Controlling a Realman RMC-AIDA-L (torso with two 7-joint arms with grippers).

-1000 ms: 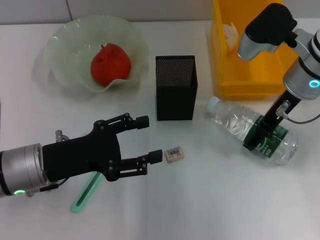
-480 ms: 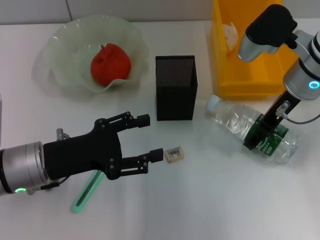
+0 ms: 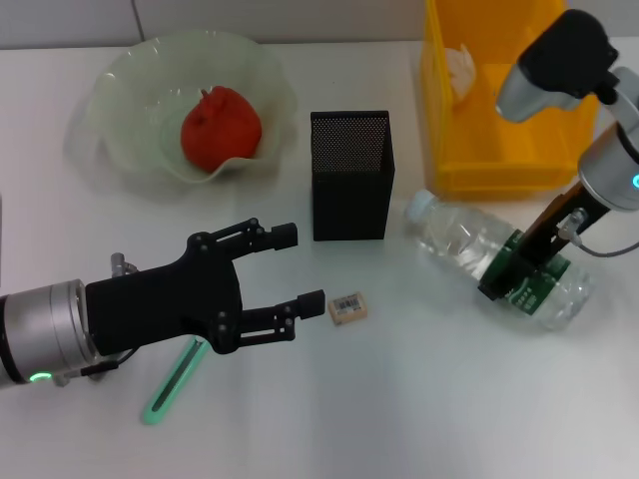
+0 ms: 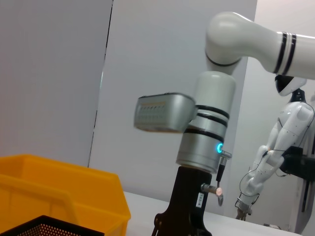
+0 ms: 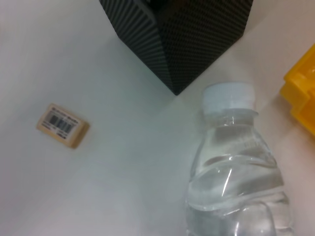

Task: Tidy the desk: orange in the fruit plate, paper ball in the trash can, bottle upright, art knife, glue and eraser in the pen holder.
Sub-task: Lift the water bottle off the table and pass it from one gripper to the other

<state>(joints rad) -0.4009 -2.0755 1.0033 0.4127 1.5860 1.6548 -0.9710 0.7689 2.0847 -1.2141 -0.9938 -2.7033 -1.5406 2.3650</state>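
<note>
Left gripper (image 3: 305, 269) reaches in high and level from the near left, black jaws spread wide, the near fingertip, seen from above, just beside the small tan eraser (image 3: 347, 307) with its barcode label lying flat on the white bench (image 3: 399, 399). A green art knife (image 3: 172, 384) lies partly under that arm. Right gripper (image 3: 519, 267) comes down steeply, jaws clamped across the clear plastic bottle (image 3: 469, 244) lying on its side, white cap toward the black mesh pen holder (image 3: 350, 174). The red-orange fruit (image 3: 220, 128) sits in the pale wavy glass plate (image 3: 125, 95), far left.
</note>
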